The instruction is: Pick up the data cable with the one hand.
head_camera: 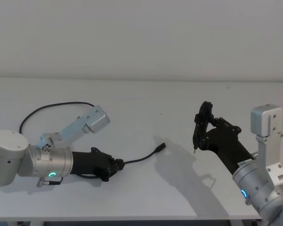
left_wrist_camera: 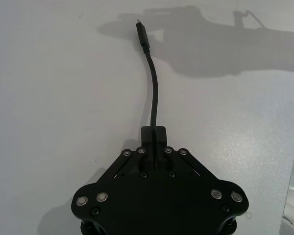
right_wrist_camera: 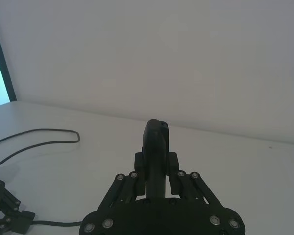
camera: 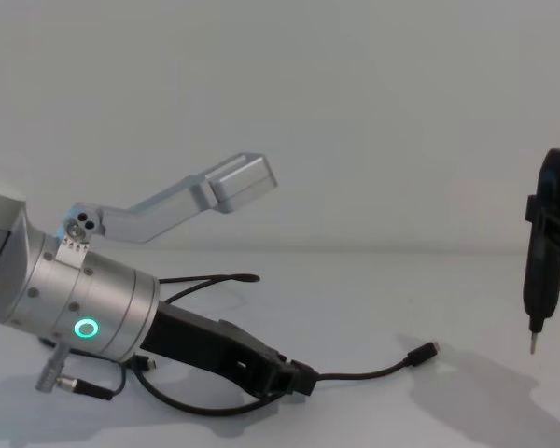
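White table [head_camera: 146, 99] carries the data cable [head_camera: 142, 158], its long loop lying slack beside the left arm. The left gripper [head_camera: 117, 165], low at the table, has its jaws closed on the cord near the free plug end. Risk: the thin cord may slip on lifting, or the loop may snag the arm. The right gripper [head_camera: 201, 128] holds a black screwdriver-like tool upright, well apart.

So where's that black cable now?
In the head view the data cable lies on the table's left side, pinched in the left gripper; its free plug points toward the middle, its loop behind that arm.

Head view high, facing down; chest view low, sidelong; wrist views close; data cable [head_camera: 146, 157] shared
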